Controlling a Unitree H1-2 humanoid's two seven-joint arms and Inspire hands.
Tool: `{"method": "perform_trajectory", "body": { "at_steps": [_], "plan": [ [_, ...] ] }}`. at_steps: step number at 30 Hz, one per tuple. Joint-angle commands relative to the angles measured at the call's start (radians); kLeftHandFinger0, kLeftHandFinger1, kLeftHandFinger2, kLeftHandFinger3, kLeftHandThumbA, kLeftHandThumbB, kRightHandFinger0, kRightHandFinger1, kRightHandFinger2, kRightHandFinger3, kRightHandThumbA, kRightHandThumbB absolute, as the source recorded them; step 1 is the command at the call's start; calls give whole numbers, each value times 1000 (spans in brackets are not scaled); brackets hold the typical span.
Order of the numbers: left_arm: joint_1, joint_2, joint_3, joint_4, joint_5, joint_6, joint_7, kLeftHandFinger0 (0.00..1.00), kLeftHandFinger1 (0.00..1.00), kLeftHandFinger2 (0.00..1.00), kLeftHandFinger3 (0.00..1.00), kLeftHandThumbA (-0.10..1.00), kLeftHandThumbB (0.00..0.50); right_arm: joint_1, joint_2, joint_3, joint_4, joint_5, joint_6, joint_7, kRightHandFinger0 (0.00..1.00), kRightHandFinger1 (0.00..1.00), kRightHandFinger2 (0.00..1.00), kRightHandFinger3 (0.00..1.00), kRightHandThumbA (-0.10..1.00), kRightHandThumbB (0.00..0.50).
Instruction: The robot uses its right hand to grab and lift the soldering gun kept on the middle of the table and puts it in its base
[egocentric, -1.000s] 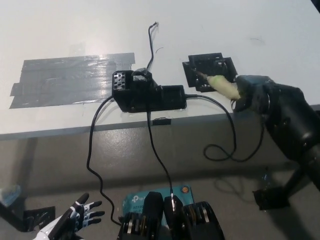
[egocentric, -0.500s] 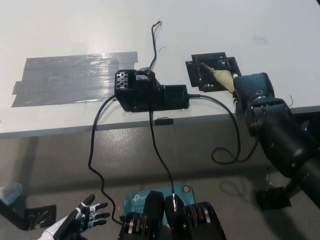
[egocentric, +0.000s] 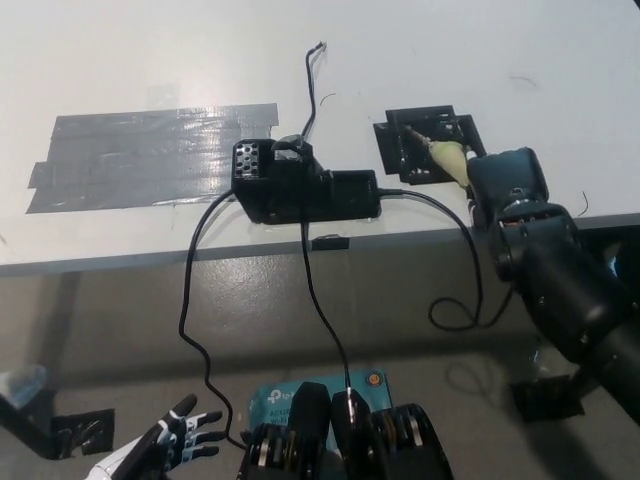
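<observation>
Head view: the black right hand (egocentric: 507, 185), at about three o'clock on the white tabletop (egocentric: 150, 60), is clamped around the pale cream-handled soldering gun (egocentric: 447, 157), whose tip lies over the black square base (egocentric: 428, 145) at about two o'clock. The black cord (egocentric: 462, 250) trailing off the tabletop edge from the black control box (egocentric: 300, 185) could tug the gun askew, so the tip might miss the holder and slide off when released. The white left hand (egocentric: 165, 445) rests at seven o'clock, fingers spread, empty.
</observation>
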Motion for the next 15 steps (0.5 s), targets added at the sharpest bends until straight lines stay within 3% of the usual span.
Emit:
{"method": "perform_trajectory", "body": {
  "at_steps": [1, 2, 3, 4, 5, 6, 8, 10, 12, 15],
  "plan": [
    [7, 35, 17, -16, 4, 13, -32, 1000, 1000, 985, 1000, 1000, 452, 154, -38, -67, 32, 99, 2, -35, 0, 357, 733, 947, 133, 0],
    [7, 36, 19, -11, -6, 13, -34, 1000, 1000, 1000, 1000, 1000, 463, 163, -38, -86, 22, 102, -6, -60, 0, 342, 686, 874, 332, 0],
    [6, 38, 19, -10, -4, 13, -37, 1000, 1000, 1000, 1000, 1000, 471, 170, -42, -94, 15, 105, -41, -92, 0, 260, 584, 684, 129, 0],
    [3, 43, 16, -10, -6, 13, -36, 1000, 1000, 1000, 1000, 1000, 464, 175, -44, -104, 12, 106, -65, -120, 0, 234, 586, 621, -76, 0],
    [3, 48, 14, -9, -11, 13, -35, 1000, 1000, 1000, 1000, 1000, 456, 185, -49, -118, 0, 113, -95, -156, 0, 234, 601, 441, -99, 0],
    [6, 48, 18, -4, -11, 13, -40, 1000, 1000, 1000, 1000, 1000, 459, 190, -52, -127, -4, 120, -122, -183, 0, 311, 688, 377, -100, 0],
    [15, 50, 22, -6, -12, 13, -39, 1000, 1000, 1000, 1000, 1000, 462, 200, -52, -152, -16, 137, -164, -225, 0, 358, 712, 186, -100, 0],
    [18, 54, 20, -14, 2, 13, -33, 1000, 1000, 1000, 1000, 1000, 432, 204, -55, -165, -36, 147, -188, -241, 0, 376, 716, 95, -100, 0],
    [23, 57, 23, -23, 2, 13, -36, 1000, 1000, 1000, 1000, 1000, 409, 210, -58, -191, -58, 173, -222, -265, 0, 363, 696, 126, -100, 0],
    [28, 60, 29, -16, 2, 13, -46, 1000, 1000, 1000, 1000, 1000, 428, 220, -68, -211, -101, 201, -253, -251, 0, 375, 709, 135, -100, 0]
  ]
}}
